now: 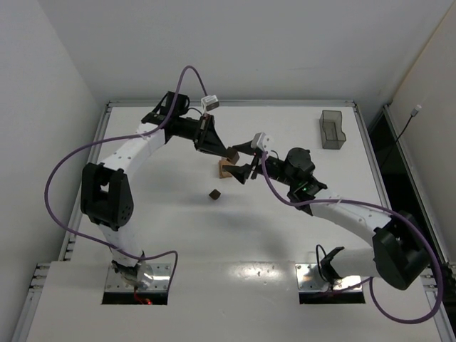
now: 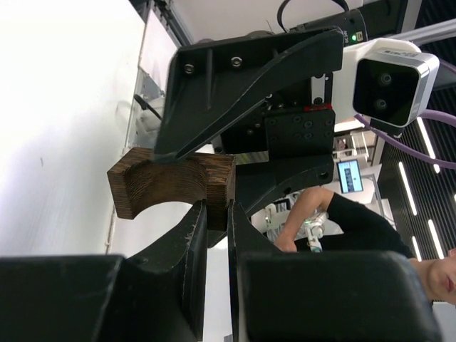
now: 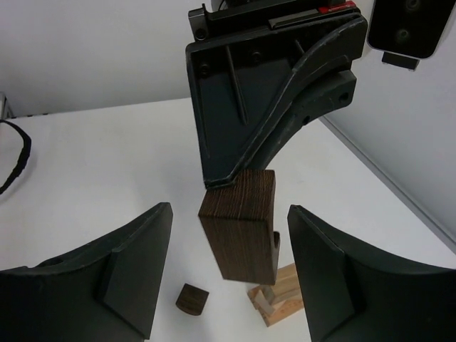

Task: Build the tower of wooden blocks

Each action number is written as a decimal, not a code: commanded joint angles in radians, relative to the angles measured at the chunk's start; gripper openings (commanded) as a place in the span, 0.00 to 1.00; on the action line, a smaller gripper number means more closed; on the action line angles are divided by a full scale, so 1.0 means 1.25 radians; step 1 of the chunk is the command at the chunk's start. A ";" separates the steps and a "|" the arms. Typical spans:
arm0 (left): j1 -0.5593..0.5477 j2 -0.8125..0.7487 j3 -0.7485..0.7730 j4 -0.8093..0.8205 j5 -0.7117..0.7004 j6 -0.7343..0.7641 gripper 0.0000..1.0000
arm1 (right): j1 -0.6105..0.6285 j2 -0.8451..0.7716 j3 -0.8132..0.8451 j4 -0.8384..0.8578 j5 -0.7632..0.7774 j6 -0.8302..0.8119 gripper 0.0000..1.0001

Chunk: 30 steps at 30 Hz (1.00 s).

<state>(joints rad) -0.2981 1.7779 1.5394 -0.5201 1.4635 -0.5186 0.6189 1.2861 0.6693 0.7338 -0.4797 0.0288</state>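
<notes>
In the overhead view the left arm rises from its base on the left and bends inward over the counter (image 1: 164, 235). The left end effector (image 1: 223, 149) is clenched on a dark brown block (image 1: 232, 154). It pinches one end, so the rest of the piece (a curved notch in one face shows in the left wrist view) sticks out beyond the fingertips. Below it is the wood block tower (image 1: 226, 169), a few light tan pieces near the middle of the counter. The block is hanging well above the stack, not touching it. A little nearer the arm bases, apart from the stack, a small dark piece (image 1: 214, 194) lies alone on the white surface. To the right, the right end effector (image 1: 241, 159) is released. Its fingers (image 3: 135, 274) stand spread on either side of the dark brown block, with a gap on each side, gripping nothing. At the far right, towards the back edge, a translucent grey container (image 1: 332, 130) stands well apart from the blocks.
</notes>
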 commanded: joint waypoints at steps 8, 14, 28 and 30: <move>-0.024 -0.059 0.002 0.023 0.123 -0.018 0.00 | 0.007 0.011 0.033 0.058 0.017 -0.054 0.22; -0.024 -0.075 -0.014 0.038 0.115 -0.018 0.05 | 0.007 -0.034 0.054 -0.066 0.046 -0.061 0.00; 0.161 -0.216 -0.207 0.187 -0.355 -0.085 0.96 | -0.097 -0.014 0.380 -1.122 0.132 -0.147 0.00; 0.172 -0.232 -0.180 0.072 -0.481 0.008 0.99 | -0.116 0.046 0.411 -1.228 0.104 -0.159 0.00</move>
<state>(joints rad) -0.1051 1.5486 1.2762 -0.3088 1.1110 -0.6395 0.4995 1.2419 1.1404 -0.4728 -0.3294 -0.1223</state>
